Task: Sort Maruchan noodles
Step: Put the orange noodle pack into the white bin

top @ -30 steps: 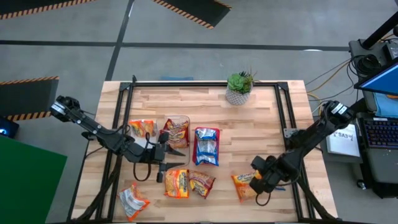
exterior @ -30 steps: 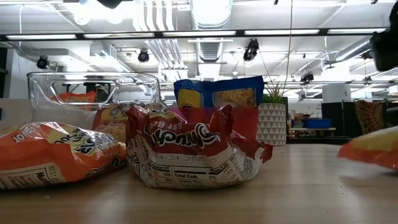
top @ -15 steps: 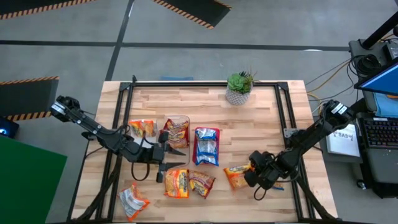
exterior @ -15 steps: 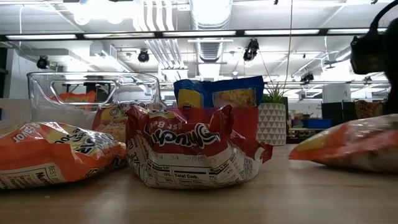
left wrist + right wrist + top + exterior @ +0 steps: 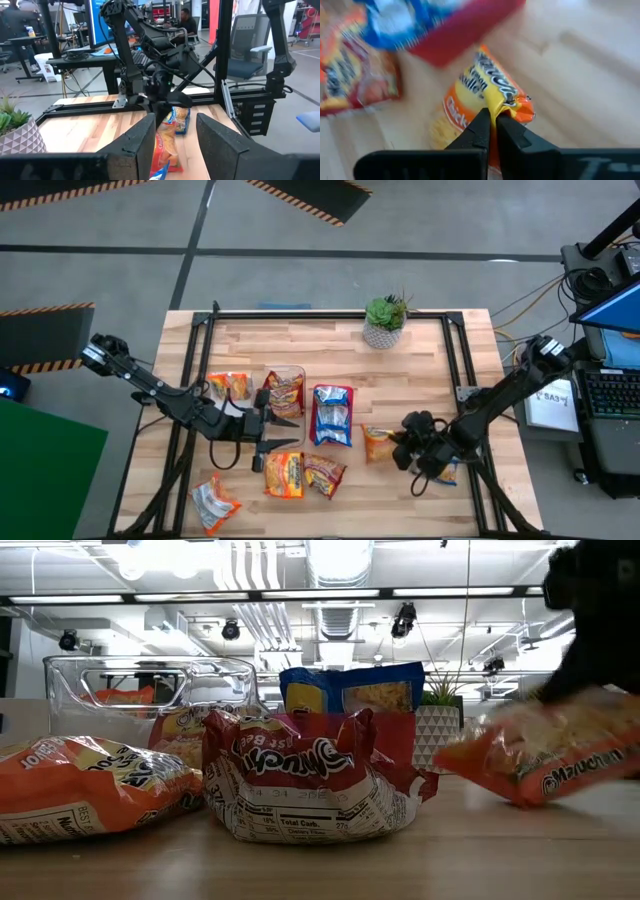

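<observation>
Right gripper (image 5: 398,450) had dragged its orange Maruchan packet (image 5: 378,446) leftward across the wooden table (image 5: 420,370), toward the blue packet on the red tray (image 5: 332,416); fingers were pinched fully together on the packet's crimped end. Left gripper (image 5: 283,434) sat partly open, holding nothing visible, just beside the clear tray (image 5: 284,370) with one packet inside. Farther back stood the potted plant (image 5: 384,321).

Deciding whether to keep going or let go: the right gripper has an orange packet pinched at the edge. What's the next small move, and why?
Probably keep carrying it toward the blue packet on the red tray. The right gripper is shut on the orange Maruchan packet by one corner only, so move slowly and low to avoid losing it. The left gripper waits by the clear tray.
</observation>
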You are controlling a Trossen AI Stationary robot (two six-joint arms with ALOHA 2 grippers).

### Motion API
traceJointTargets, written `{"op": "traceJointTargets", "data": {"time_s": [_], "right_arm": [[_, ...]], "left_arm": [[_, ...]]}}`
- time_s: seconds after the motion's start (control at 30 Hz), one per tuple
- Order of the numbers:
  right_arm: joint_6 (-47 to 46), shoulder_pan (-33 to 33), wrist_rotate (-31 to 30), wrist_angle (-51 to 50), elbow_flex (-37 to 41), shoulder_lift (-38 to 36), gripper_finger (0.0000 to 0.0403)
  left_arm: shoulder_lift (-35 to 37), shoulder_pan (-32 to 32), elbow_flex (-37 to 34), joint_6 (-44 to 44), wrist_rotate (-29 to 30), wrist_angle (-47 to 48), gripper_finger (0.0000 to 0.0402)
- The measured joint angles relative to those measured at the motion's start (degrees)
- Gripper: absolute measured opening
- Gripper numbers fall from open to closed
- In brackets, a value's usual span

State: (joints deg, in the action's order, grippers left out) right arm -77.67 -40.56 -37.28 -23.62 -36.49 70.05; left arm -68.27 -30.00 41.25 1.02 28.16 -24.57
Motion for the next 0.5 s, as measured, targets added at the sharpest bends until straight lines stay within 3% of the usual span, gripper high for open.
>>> {"op": "traceJointTargets", "data": {"time_s": [0.27, 0.5], "right_arm": [[13.96, -0.04, -15.66, 0.27, 0.02, -6.92, 0.0008], [29.63, -0.04, -21.91, 5.00, 0.02, -9.49, 0.0008]], "left_arm": [[0.00, 0.00, -0.02, 0.00, 0.00, -0.52, 0.0127], [-0.18, 0.54, -0.04, 0.06, -0.02, -6.55, 0.0129]]}}
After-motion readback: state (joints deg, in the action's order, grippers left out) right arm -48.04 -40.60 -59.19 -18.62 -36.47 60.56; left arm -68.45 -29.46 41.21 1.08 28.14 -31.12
